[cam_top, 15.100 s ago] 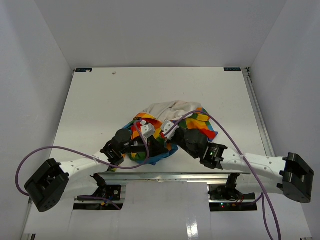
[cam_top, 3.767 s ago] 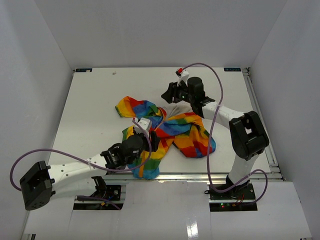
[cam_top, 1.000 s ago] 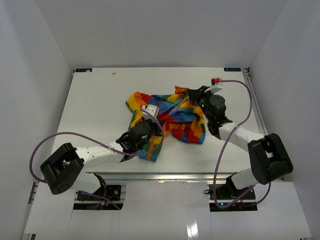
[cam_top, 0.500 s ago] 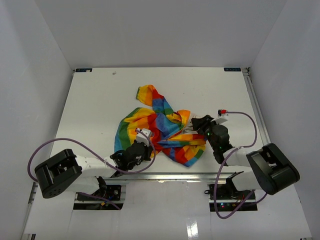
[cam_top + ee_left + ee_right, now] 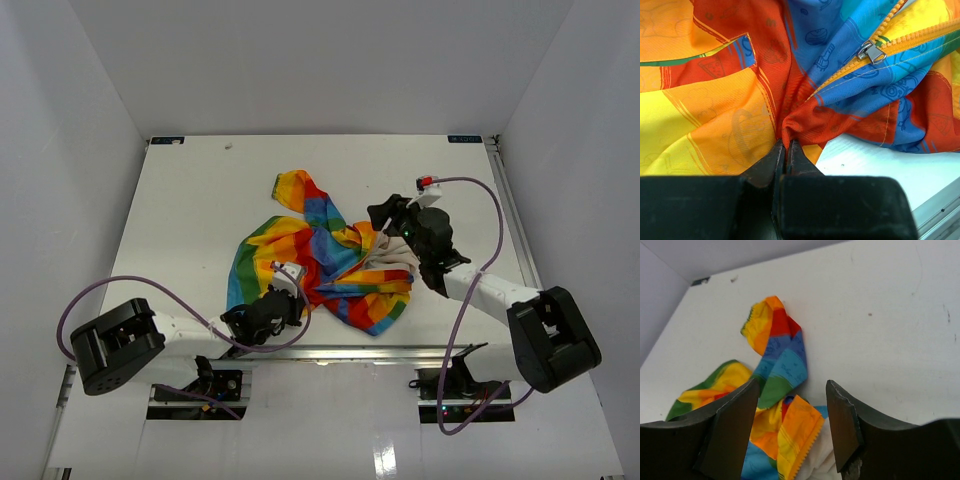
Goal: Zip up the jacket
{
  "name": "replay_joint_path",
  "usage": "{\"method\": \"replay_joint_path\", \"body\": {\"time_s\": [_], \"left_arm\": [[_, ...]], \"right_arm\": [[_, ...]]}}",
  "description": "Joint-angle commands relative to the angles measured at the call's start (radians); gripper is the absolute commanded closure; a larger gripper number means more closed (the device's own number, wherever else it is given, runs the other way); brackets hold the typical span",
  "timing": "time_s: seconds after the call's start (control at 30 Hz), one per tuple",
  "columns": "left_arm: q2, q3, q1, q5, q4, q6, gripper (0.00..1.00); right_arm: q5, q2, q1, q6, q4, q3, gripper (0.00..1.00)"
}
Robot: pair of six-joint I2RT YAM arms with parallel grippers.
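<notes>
Left claw [image 5: 786,146] pinches jacket [image 5: 330,270] edge — right claw [image 5: 792,386] spread.

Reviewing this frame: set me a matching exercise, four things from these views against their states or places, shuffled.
1 left end effector
2 right end effector
3 zipper slider
4 sleeve

A open, holding nothing
B on orange zipper teeth
C shut on jacket fabric
D stretched toward the table's far side

Pairs: 1-C, 2-A, 3-B, 4-D
</notes>
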Motion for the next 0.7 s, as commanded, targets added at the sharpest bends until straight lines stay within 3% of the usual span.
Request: {"method": "replay_joint_path", "body": {"time_s": [0.0,0.17,0.27,0.3,0.37,0.43,0.67], "left_arm": [[0.008,-0.004,-0.007,-0.007,0.005,0.001,1.00],[0.000,-0.006,-0.007,-0.016,0.007,0.003,1.00],[-0.007,-0.006,-0.007,-0.022,0.005,0.003,1.00],[-0.008,-0.006,-0.008,-0.024,0.005,0.003,1.00],[-0.010,-0.008,-0.008,-0.031,0.004,0.001,1.00],[-0.011,-0.010,-0.008,-0.040,0.005,-0.005,1.00],[-0.054,-0.042,-0.007,-0.077,-0.002,-0.051,1.00]], "right_arm": [[0.001,0.069,-0.005,-0.016,-0.129,0.049,0.37],[-0.107,0.178,-0.004,-0.043,-0.173,0.125,0.37],[-0.158,0.215,-0.005,-0.058,-0.154,0.150,0.44],[-0.157,0.220,-0.004,-0.062,-0.130,0.144,0.49],[-0.131,0.215,-0.006,-0.062,-0.089,0.128,0.79],[-0.056,0.196,-0.006,-0.065,-0.050,0.102,0.92],[0.203,-0.034,-0.020,-0.013,0.059,-0.097,0.92]]}}
